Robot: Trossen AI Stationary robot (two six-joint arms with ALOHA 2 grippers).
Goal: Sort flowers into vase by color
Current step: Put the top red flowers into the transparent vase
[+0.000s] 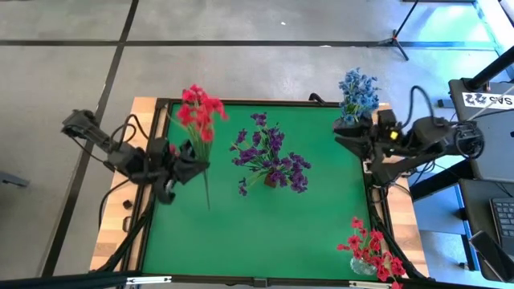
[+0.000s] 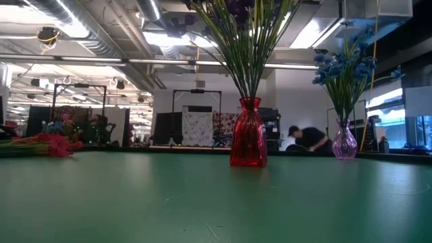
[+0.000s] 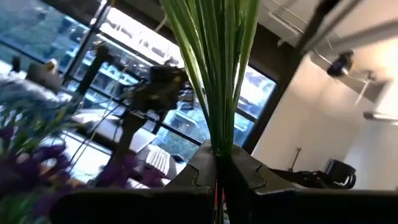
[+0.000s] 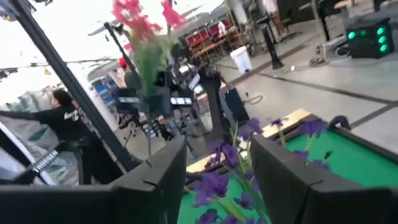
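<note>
The green table carries three vases, well apart; the red vase near the middle holds purple flowers; a small purple vase at the far right corner holds blue flowers; a clear vase at the near right corner holds a few red flowers.

The left gripper, over the table's left side, is clamped on the stems of a red bunch; its blossoms point toward the far edge and the stem ends trail toward the near edge. The right gripper waits beside the blue flowers with its fingers parted and nothing between them.

The bunch probably belongs with the other reds in the clear vase, across the table. To do that well, the left arm should turn the stems downward first, carry the bunch high enough to pass the purple blossoms, centre the stem tips over the narrow mouth, and lower straight; a sideways push could tip the vase.
</note>
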